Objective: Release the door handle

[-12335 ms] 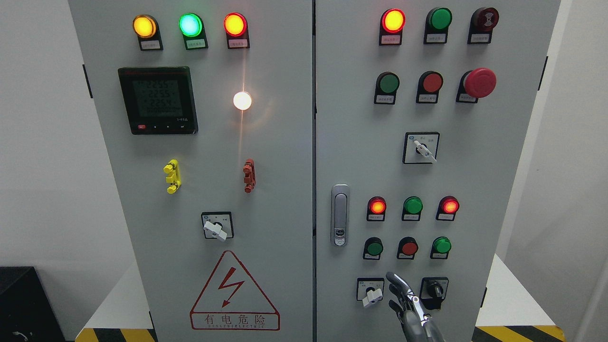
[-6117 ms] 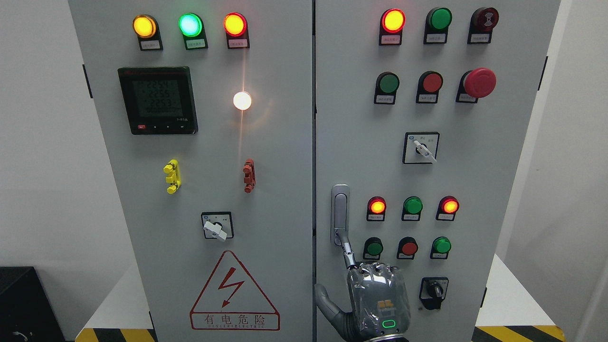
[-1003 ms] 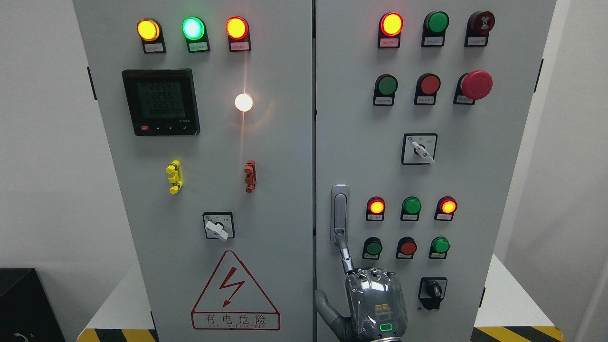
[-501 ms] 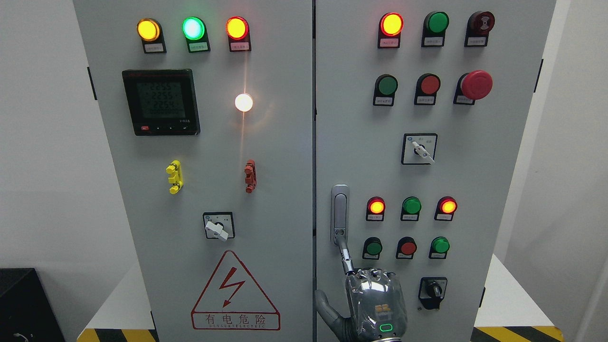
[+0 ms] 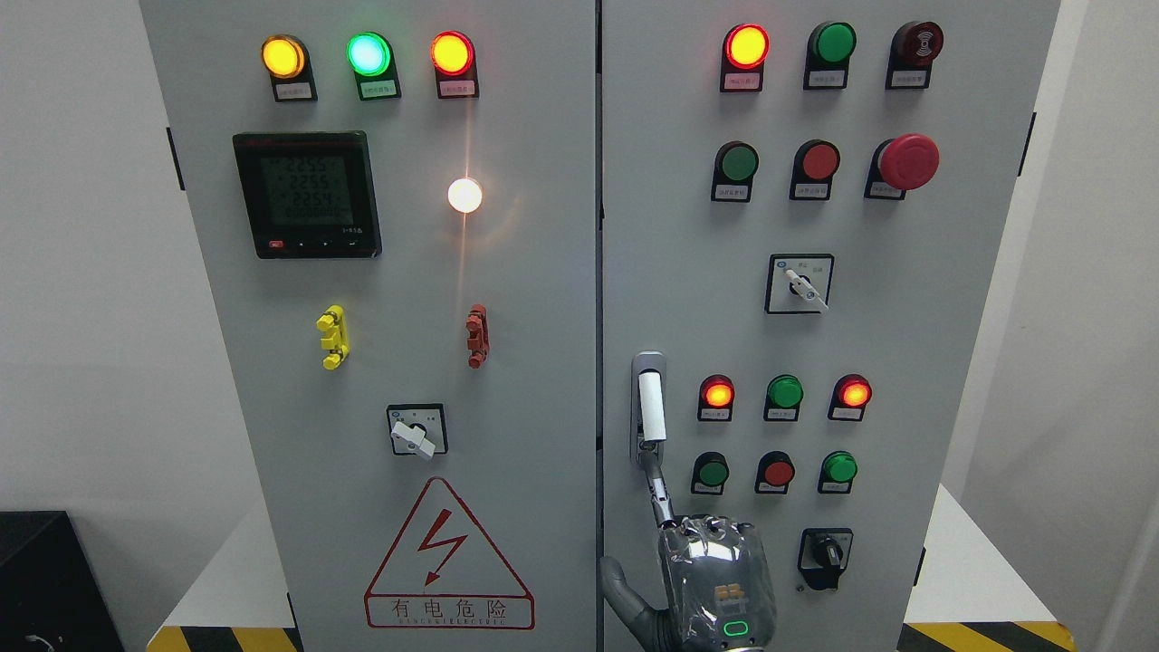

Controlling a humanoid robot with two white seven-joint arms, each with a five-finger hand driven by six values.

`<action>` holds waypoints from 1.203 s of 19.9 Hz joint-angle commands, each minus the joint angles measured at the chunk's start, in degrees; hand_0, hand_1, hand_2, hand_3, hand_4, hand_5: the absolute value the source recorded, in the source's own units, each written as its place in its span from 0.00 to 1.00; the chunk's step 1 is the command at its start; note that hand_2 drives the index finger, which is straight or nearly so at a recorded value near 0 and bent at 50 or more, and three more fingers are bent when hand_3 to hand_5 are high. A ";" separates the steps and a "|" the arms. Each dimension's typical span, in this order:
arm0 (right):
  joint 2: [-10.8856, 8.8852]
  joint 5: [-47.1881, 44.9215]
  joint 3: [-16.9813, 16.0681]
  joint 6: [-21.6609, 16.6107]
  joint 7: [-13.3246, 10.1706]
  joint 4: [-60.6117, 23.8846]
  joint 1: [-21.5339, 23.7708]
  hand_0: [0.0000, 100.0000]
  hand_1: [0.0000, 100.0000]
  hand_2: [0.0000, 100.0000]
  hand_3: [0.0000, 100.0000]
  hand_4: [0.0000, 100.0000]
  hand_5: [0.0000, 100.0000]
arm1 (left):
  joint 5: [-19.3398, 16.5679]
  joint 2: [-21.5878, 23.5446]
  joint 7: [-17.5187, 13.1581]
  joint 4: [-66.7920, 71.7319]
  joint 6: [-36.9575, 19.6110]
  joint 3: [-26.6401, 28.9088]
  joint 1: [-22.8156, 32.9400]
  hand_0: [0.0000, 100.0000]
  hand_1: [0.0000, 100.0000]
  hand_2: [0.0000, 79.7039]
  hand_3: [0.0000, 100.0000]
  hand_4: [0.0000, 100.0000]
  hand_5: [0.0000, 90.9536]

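Note:
The door handle (image 5: 651,405) is a slim vertical swing handle in a grey housing at the left edge of the cabinet's right door (image 5: 914,344). Its lever stands out from the housing and looks bright white. My right hand (image 5: 711,566) comes up from the bottom edge below it, with the back of the hand towards me. Its index finger (image 5: 660,493) points up and its tip touches the lower end of the handle at the lock button. The other fingers are curled and the thumb sticks out left. The hand holds nothing.
Lit red and green pilot lamps (image 5: 784,392), push buttons (image 5: 777,471) and a black rotary switch (image 5: 826,549) sit just right of the handle. The left door (image 5: 525,362) carries a meter, lamps, a selector switch and a hazard sign. Yellow-black floor tape runs at both bottom corners.
The handle's lever has popped out of its housing and now shows bright white. My right hand and its index finger have moved to the lower end of the handle.

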 commanded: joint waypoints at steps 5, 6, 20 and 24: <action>-0.01 -0.08 0.06 0.02 0.75 -0.12 0.21 0.33 0.24 0.00 1.00 1.00 1.00 | 0.00 0.00 0.05 1.67 0.03 0.00 -1.50 0.12 0.56 0.00 0.00 0.00 0.00; -0.02 -0.08 0.06 0.02 0.75 -0.12 0.21 0.33 0.24 0.00 1.00 1.00 1.00 | 0.00 0.00 0.05 1.67 0.03 0.00 -1.50 0.12 0.56 0.00 0.00 0.00 0.00; -0.02 -0.08 0.14 -0.07 0.66 -1.35 0.30 0.33 0.24 0.00 1.00 1.00 1.00 | 0.00 0.00 0.05 1.67 0.03 0.00 -1.50 0.12 0.56 0.00 0.00 0.00 0.00; -0.02 -0.08 0.14 -0.07 0.66 -2.67 0.65 0.34 0.24 0.00 1.00 1.00 1.00 | 0.00 0.00 0.05 1.67 0.03 0.00 -1.58 0.12 0.56 0.00 0.00 0.00 0.00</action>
